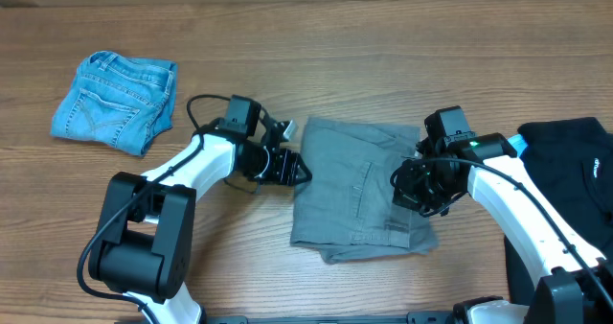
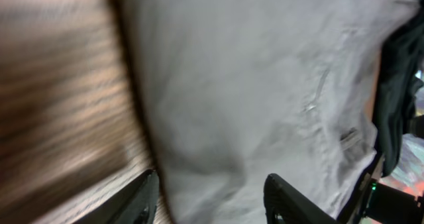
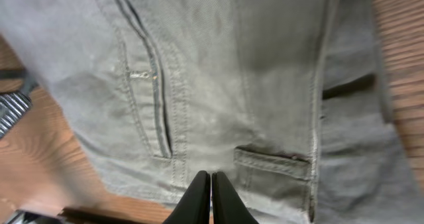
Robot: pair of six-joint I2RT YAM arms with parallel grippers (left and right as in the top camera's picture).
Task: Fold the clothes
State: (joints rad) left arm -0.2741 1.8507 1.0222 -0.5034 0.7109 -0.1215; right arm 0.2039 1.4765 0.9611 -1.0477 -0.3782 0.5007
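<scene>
Grey shorts [image 1: 359, 185] at centre of overhead frame. Left gripper [image 2: 212, 201] spread wide at bottom of its wrist view, cloth edge between the fingers. Right gripper [image 3: 211, 196] pressed shut above the waistband, slit pocket [image 3: 156, 98] upper left there. Denim shorts [image 1: 117, 102] upper left, seen overhead alone; black garment [image 1: 565, 171] at right edge.

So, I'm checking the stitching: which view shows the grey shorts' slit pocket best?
The right wrist view: the slit pocket lies close and sharp. Overhead shows it only as a thin line on the grey shorts; the left wrist view is blurred, leaving a faint seam.
</scene>
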